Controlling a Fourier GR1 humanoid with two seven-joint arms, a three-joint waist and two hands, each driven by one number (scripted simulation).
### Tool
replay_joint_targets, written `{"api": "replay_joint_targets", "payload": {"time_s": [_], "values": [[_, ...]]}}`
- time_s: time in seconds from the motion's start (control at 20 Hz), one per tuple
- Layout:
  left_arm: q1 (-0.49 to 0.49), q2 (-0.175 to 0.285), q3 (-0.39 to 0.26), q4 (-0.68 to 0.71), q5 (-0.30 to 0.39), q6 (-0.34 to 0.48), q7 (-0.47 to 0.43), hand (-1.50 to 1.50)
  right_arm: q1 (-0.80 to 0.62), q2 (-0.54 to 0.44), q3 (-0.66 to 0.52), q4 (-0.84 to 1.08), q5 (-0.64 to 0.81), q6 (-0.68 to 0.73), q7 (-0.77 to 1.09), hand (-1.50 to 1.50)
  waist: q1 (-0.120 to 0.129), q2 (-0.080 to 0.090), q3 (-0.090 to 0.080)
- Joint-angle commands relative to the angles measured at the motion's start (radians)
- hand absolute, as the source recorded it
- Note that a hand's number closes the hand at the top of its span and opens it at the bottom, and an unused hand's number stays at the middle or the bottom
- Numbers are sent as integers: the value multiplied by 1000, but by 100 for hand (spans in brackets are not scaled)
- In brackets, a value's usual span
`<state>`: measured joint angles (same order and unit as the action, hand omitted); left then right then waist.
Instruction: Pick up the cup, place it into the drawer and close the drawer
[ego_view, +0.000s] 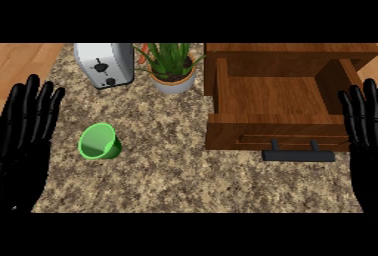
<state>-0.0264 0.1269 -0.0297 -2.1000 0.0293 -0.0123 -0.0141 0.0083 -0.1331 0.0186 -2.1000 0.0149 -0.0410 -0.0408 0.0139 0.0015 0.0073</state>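
Leftward cup (99, 142), rightward open drawer (244, 136), left hand (26, 137) and right hand (364, 140) outspread at edges

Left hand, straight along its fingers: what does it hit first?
Looks free: the left hand points along the left edge of the counter; toaster and cup lie right of that line, depth unclear.
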Motion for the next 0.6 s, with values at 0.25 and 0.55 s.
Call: {"api": "replay_joint_targets", "payload": {"time_s": [0.25, 0.55], "values": [[88, 112, 86, 15, 299, -280, -35, -150, 1, 27, 3, -23, -1, -16, 59, -150, -9, -3, -8], [38, 101, 163, 192, 508, -289, 95, -150, -29, -33, 5, 83, 21, 61, 43, -150, -13, 0, -7]]}}
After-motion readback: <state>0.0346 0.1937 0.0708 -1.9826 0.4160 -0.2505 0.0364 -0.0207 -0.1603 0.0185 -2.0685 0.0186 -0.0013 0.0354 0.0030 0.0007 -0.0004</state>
